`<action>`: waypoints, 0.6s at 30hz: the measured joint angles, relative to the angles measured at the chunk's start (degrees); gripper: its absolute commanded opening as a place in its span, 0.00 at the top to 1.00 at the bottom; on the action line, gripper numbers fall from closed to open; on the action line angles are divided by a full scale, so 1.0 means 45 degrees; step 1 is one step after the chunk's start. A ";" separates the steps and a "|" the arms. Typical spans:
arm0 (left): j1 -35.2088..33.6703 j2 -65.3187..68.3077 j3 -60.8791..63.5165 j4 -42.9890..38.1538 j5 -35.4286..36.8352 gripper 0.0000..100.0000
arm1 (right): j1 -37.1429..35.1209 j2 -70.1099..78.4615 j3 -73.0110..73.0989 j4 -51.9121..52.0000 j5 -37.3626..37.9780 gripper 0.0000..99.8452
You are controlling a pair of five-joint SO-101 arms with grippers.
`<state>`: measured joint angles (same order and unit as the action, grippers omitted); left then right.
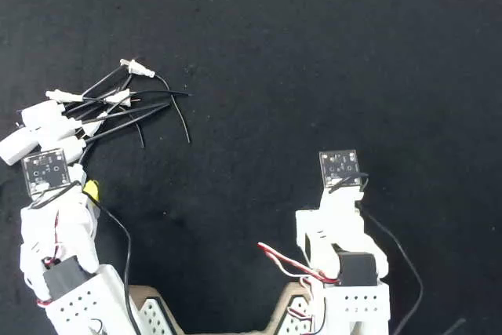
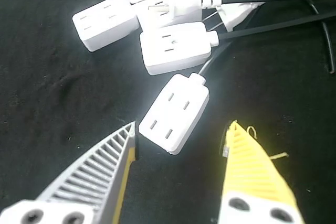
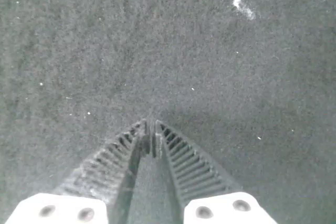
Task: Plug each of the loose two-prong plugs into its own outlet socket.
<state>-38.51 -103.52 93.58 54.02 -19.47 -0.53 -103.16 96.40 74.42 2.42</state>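
Right gripper (image 3: 151, 127): fingers pressed together, holding nothing; hangs low over bare black cloth (image 1: 314, 76), well apart from the task's things.
Left gripper (image 2: 181, 127): fingers spread wide, one grey, one yellow; holding nothing; at the near edge of the pile on the table's left side.
Nearest socket (image 2: 173, 114): white block lying flat and slantwise, just ahead of the spread fingertips and between them; not gripped.
Nearest socket, contents: slot pairs face up, all empty.
Step in hand (judgement): the left arm looks set to take this socket.
Handling note (judgement): turn the wrist to square the fingers to the block's long sides, then close on those sides. Keep the slotted face uncovered and the cord end free.
Risk (judgement): a grip taken across the slant may twist the block or push it into its neighbours.
Second socket (image 2: 181, 47): just beyond the nearest, its cord running off sideways; slots empty.
Third socket (image 2: 105, 22): beside the second, touching or nearly so; slots empty.
Plug (image 2: 178, 1): white, two prongs bare, lying on the far edge of the second socket; seated in nothing.
Further plugs (image 1: 141, 68): small white heads at the far end of the tangle, loose.
Cords (image 1: 165, 103): thin, black, crossing one another and fanning toward mid-table.
Progress (judgement): no plug is in a socket yet.
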 measured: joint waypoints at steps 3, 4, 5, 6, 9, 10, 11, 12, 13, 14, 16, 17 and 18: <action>-0.0020 0.0000 0.0000 0.0000 0.0352 0.73 | 0.0000 0.0000 0.0000 0.0000 0.0000 0.99; -0.0020 0.0000 0.0000 0.0000 0.0391 0.73 | 0.0000 0.0000 0.0000 0.0000 0.0000 0.99; -0.0020 0.0000 0.0000 0.0000 0.0391 0.73 | 0.0000 0.0000 0.0000 0.0000 0.0000 0.99; 0.0000 0.0000 0.0000 0.0000 0.0391 0.73 | 0.0000 0.0000 0.0000 0.0000 0.0000 0.99; 0.0137 0.0000 0.0000 0.0567 0.0371 0.73 | 0.0000 0.0000 0.0000 0.0000 0.0000 0.99; 0.0137 0.0000 0.0000 0.0840 0.0371 0.73 | 0.0000 0.0000 0.0000 0.0000 0.0000 0.99; 0.0137 0.0000 0.0000 0.1094 0.0371 0.73 | 0.0000 0.0000 0.0000 0.0000 0.0000 0.99; 0.0137 0.0000 0.0000 0.1407 0.0371 0.73 | 0.0000 0.0000 0.0000 0.0000 0.0000 0.99; 0.0137 0.0000 0.0000 0.1563 0.0352 0.73 | 0.0000 0.0000 0.0000 0.0000 0.0000 0.99; 0.0137 0.0000 -0.0039 0.1582 0.0293 0.73 | 0.0000 0.0000 0.0000 0.0000 0.0000 0.99; 0.0137 0.0000 -0.0352 0.1582 0.0117 0.73 | 0.0000 0.0000 0.0000 0.0000 0.0000 0.99; 0.0137 0.0020 -0.0567 0.1582 0.0020 0.73 | 0.0000 0.0000 0.0000 0.0000 0.0000 0.99; 0.0098 -0.0039 -0.0742 0.1602 0.0000 0.72 | 0.0000 0.0000 0.0000 0.0000 0.0000 0.99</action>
<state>-38.07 -103.69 90.24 61.23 -19.47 -0.53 -103.16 96.40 74.42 2.42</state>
